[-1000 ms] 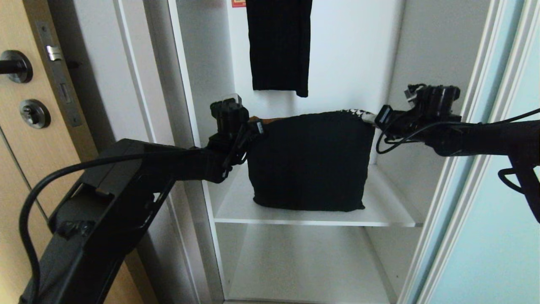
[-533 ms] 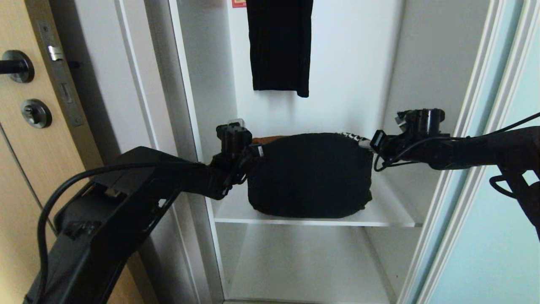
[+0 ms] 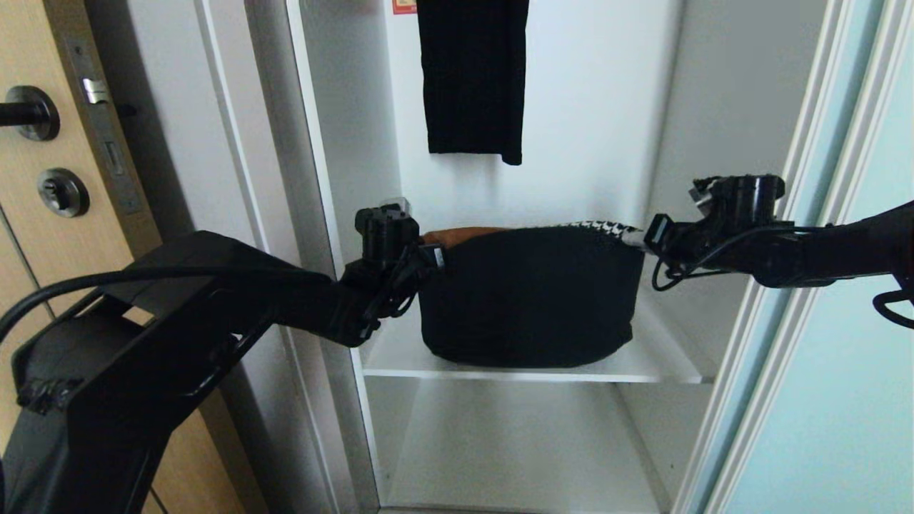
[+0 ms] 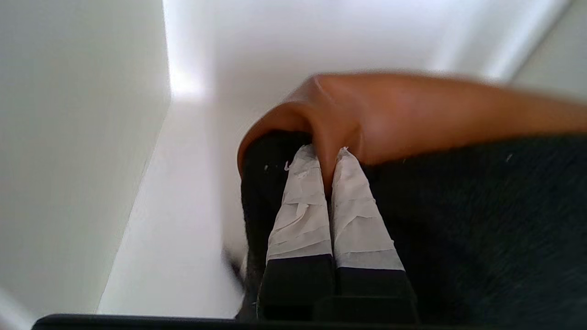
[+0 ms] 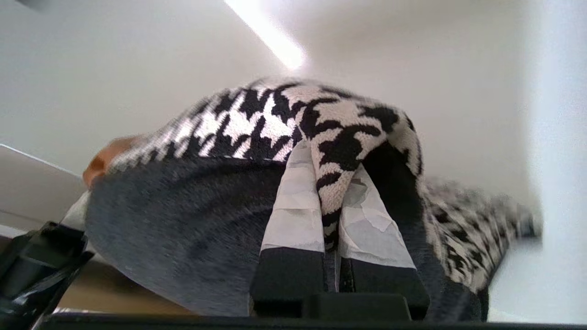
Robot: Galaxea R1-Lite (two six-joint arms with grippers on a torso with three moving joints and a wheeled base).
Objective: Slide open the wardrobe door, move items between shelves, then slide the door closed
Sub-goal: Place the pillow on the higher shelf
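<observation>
White shelf [image 3: 664, 364] w/ clothes bundle [image 3: 528, 293], wardrobe open.

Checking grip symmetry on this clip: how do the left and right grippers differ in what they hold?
The left gripper pinches the rust-brown piece at the bundle's left end; the right gripper pinches the houndstooth piece at its right end. Both have jaws shut on fabric, at similar height.

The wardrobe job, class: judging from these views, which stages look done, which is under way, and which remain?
Done: the sliding wardrobe door stands open at the right. Under way: the left gripper pinches the rust-brown piece and the right gripper the houndstooth piece, holding the bundle of clothes by its two ends, its bottom at the shelf. Left: releasing the bundle and closing the door.
</observation>
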